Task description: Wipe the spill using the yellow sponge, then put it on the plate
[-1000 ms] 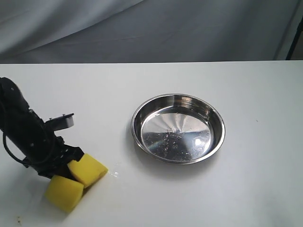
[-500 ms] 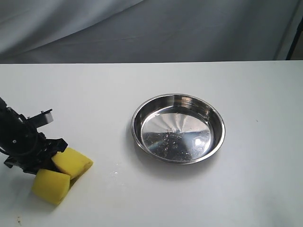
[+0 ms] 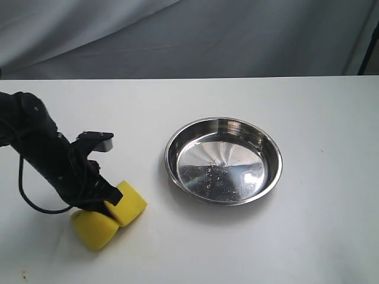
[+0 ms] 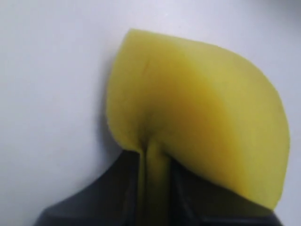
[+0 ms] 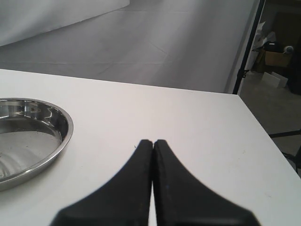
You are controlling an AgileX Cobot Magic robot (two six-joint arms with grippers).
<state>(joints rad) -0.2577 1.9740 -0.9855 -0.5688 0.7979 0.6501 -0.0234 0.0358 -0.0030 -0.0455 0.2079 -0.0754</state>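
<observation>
Nearby, plate (image 3: 222, 163) beside yellow sponge (image 3: 95, 229).

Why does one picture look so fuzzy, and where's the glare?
Left wrist view: the yellow sponge sits so close that it blurs. Exterior view: sharp, with bright glints on the shiny plate. Right wrist view: the right tool is a dark, soft-edged shape.
</observation>
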